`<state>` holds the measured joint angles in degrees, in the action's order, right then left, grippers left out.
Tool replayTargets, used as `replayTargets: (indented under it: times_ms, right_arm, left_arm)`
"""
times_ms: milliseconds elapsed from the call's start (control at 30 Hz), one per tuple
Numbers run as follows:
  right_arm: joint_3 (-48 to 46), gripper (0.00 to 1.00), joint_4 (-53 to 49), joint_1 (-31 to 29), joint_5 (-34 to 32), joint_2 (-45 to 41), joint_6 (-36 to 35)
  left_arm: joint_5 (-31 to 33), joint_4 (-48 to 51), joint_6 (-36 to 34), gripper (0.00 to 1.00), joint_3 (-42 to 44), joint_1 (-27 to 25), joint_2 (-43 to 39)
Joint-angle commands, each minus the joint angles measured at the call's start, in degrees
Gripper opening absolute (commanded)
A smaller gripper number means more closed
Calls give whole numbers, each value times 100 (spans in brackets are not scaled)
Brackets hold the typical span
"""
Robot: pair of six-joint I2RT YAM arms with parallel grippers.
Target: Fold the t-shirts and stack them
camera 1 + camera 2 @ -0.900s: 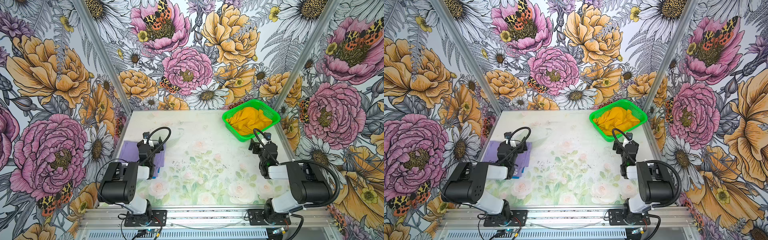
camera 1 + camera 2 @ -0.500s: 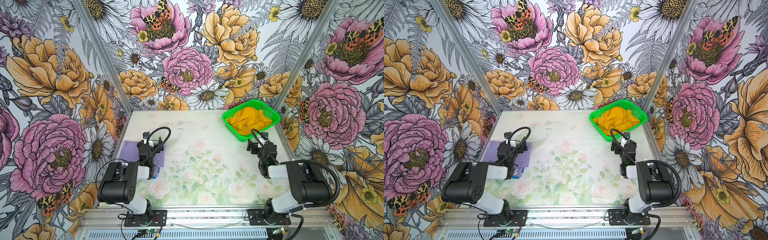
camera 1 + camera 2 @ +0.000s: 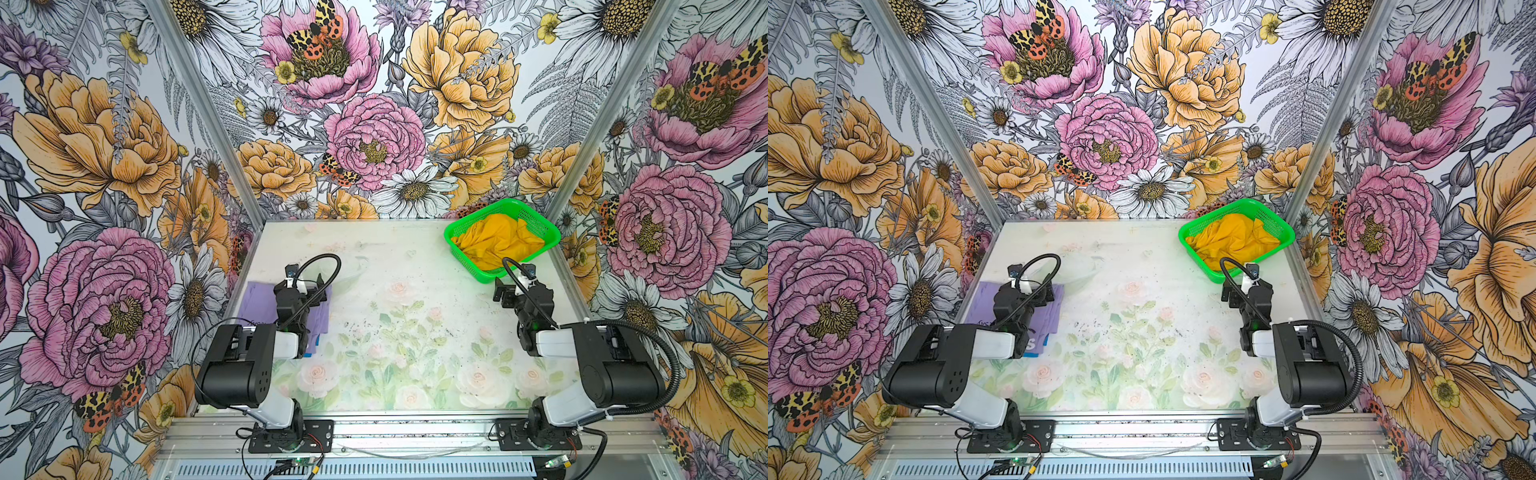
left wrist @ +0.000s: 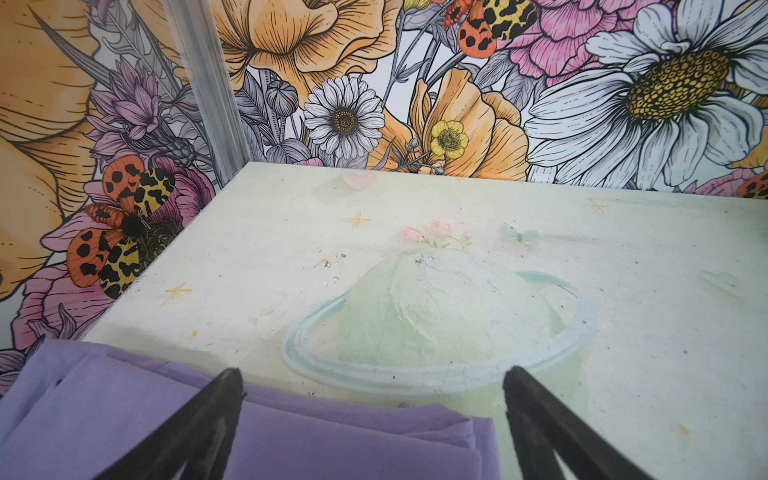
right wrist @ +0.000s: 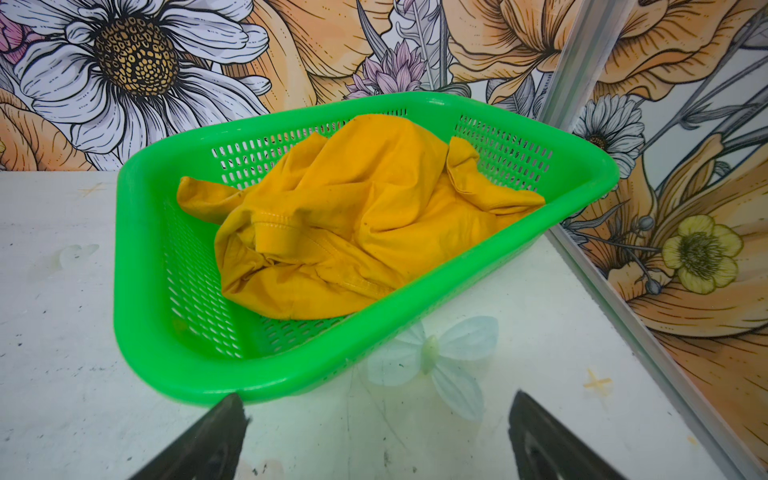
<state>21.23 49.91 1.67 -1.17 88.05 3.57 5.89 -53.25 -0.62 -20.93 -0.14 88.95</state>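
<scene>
A crumpled mustard-yellow t-shirt (image 3: 496, 245) (image 5: 357, 216) lies in the green mesh basket (image 3: 457, 239) at the back right. A folded lavender t-shirt (image 3: 259, 297) (image 4: 291, 436) lies flat on the table's left side, with a blue t-shirt edge (image 3: 1034, 345) peeking out beneath it. My left gripper (image 3: 301, 284) (image 4: 372, 376) is open over the lavender shirt's far edge, holding nothing. Just in front of the basket's near rim, my right gripper (image 3: 517, 291) (image 5: 376, 399) hovers open and empty over bare table.
The table (image 3: 395, 332) bears a pale floral print and is enclosed by floral walls with metal corner posts (image 3: 199, 104). The basket rim (image 5: 270, 386) is close ahead of the right fingers. A metal rail (image 3: 395, 432) runs along the front edge.
My right gripper has edged slightly to the left, close to the basket's near rim. The left arm and the shirts have not moved.
</scene>
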Motion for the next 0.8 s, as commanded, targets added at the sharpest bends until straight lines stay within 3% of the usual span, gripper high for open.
replayTargets:
  times_ms: [0,67,200,333,433,633,767]
  right_arm:
    - [118,99,16,-28,82,9,-35]
    - [118,99,16,-27,82,10,-38]
    - [122,100,19,-28,82,10,-35]
    - [110,99,26,-25,97,2,-23]
    - [112,99,24,-6,66,4,11]
    - [83,99,-13,20,179,-164,2]
    - [290,99,-1247,26,-63,-1202,107]
  left_arm:
    - [49,224,-111,99,-168,-71,-103]
    - [369,361,-137,99,-197,-155,-254]
    - [1959,1345,-550,98,-667,-903,-659]
    - [4423,2487,-859,99,-1502,-2106,-637]
    - [5545,3992,-464,99,-2323,-2740,-591]
    - [5294,7200,1041,99,-3747,-3593,-571]
    - [4676,7739,1201,99,-3961,-4111,-719]
